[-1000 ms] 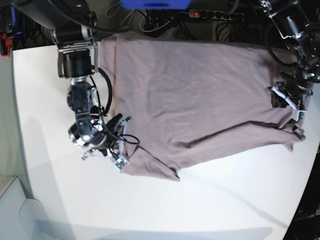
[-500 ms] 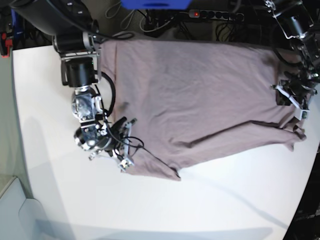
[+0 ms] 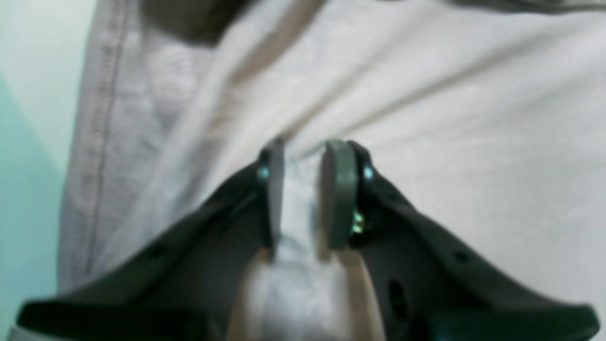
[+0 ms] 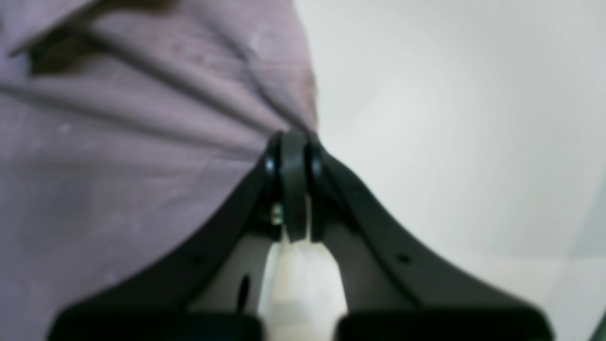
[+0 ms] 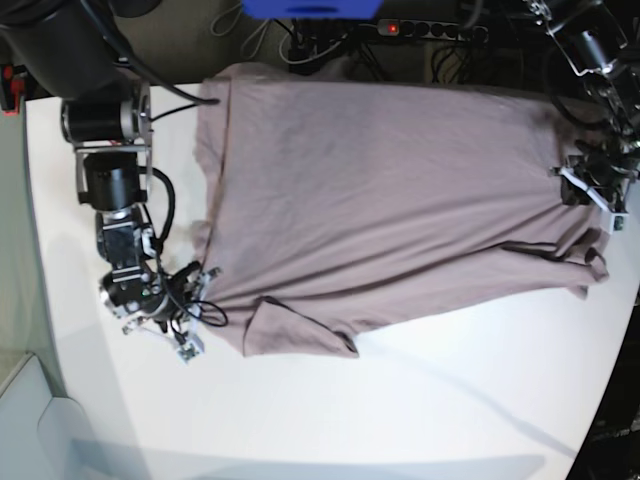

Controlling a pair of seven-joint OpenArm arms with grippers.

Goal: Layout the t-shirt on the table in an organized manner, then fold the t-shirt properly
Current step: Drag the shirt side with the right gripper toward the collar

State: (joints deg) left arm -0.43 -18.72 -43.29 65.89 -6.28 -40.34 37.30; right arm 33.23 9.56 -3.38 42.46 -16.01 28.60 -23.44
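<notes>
Dusty mauve cotton t-shirt: spread across matte white table, centre frame. Left gripper pinches fabric; right gripper clamps an edge. Best stretched evenly, both pinches firm.

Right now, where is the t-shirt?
In the base view the t-shirt lies spread across the far half of the white table, stretched between the right gripper at the view's left and the left gripper at its right.
</notes>
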